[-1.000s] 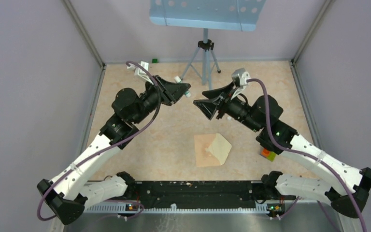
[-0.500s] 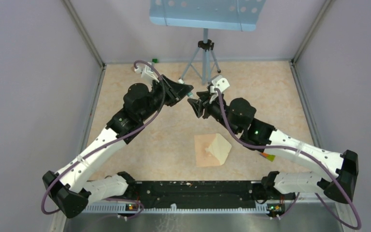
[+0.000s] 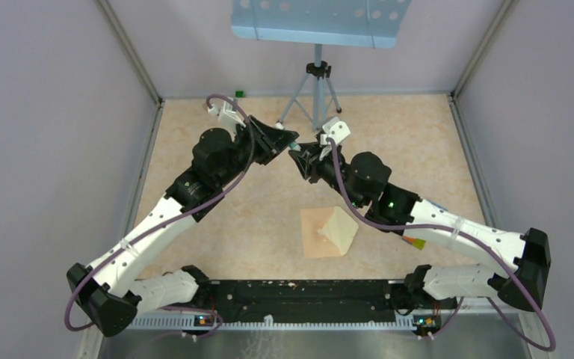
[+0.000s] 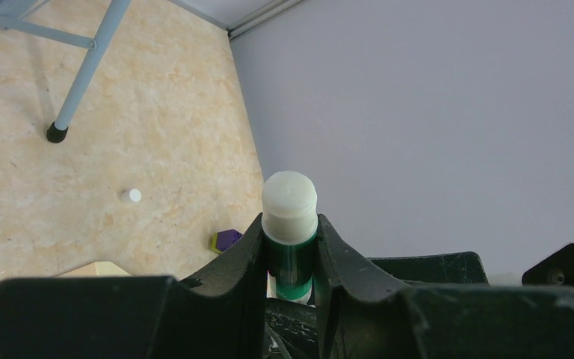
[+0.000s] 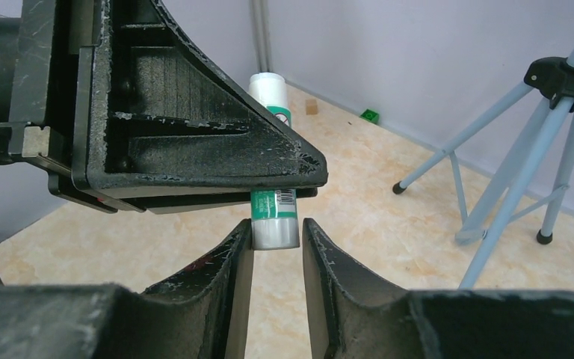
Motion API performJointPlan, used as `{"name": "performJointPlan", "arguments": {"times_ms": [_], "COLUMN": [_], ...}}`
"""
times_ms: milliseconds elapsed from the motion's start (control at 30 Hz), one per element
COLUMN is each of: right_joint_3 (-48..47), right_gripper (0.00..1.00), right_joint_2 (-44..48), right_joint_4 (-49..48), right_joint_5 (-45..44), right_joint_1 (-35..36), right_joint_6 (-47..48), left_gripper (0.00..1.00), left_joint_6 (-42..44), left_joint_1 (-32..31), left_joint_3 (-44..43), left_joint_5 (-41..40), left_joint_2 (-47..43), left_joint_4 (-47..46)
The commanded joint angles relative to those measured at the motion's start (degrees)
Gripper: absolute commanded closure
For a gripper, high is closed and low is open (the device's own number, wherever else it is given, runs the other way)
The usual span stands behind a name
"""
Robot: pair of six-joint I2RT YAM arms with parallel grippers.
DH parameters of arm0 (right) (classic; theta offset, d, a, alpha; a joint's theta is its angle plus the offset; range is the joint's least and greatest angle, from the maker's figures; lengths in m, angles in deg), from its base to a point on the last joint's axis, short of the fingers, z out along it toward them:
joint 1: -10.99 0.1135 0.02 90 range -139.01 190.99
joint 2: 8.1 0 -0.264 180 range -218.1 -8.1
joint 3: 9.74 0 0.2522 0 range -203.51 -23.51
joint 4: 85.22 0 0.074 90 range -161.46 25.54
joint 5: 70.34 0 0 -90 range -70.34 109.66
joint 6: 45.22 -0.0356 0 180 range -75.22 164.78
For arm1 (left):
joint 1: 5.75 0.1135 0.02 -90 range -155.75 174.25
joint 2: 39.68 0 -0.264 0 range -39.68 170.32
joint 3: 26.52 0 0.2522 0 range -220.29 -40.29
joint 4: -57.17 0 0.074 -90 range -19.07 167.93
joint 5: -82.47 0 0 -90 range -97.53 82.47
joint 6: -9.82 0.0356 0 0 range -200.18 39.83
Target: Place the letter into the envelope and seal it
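- While the envelope (image 3: 314, 235) lies flat on the desk (image 3: 254, 224) in front of the arm bases, nearer your right arm, neither pincer is anywhere close to it: both are raised well above and beyond it.
- The paler part on the right is the envelope's open flap; no separate letter can be made out. From the top view you cannot tell whether the letter is tucked inside.
- The relation that matters now is up in the air, at a green glue stick (image 5: 275, 217) bridging the two pincers.
- Its long axis runs across the left pincer's fingers. The white end sticks out on one side and the grey, translucent end pokes out on the other, towards your right arm.
- Your left pincer (image 4: 289, 224) is pinching the stick around its green body.
- Your right pincer (image 5: 276, 228) has a finger on either side of the grey end, set crosswise to the stick. The near finger looks to be touching it, but you cannot tell whether the grip has closed.
- Judging by this, the step in hand is pulling the cap, so the pull should follow the stick's axis, away from the left pincer.
- Both arms are stretched forward and inward, their wrists meeting nose to nose just in front of the tripod (image 3: 315, 90).
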Motion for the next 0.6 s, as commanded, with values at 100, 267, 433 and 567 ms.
{"name": "performJointPlan", "arguments": {"times_ms": [100,267,433,567], "right_joint_3": [-3.3,-4.0,-4.8,-5.3], "right_gripper": [0.82,1.0,1.0,1.0], "right_joint_2": [-0.7,-0.5,0.5,2.0], "right_joint_4": [-3.5,-1.0,3.8,9.8], "right_joint_5": [-2.3,-1.9,-1.2,-0.9], "right_joint_1": [0.5,0.5,0.5,0.4], "right_joint_6": [0.8,-0.1,-2.6,-5.8], "left_gripper": [1.0,1.0,0.62,0.36], "left_joint_6": [-1.9,-2.2,-0.1,4.5], "left_joint_1": [0.2,0.5,1.0,1.9], "left_joint_3": [-0.1,0.1,0.7,0.9], "left_joint_5": [1.6,2.0,2.3,3.0], "left_joint_2": [0.7,0.9,0.8,0.4], "left_joint_4": [-1.1,-0.2,-0.7,-1.8]}}
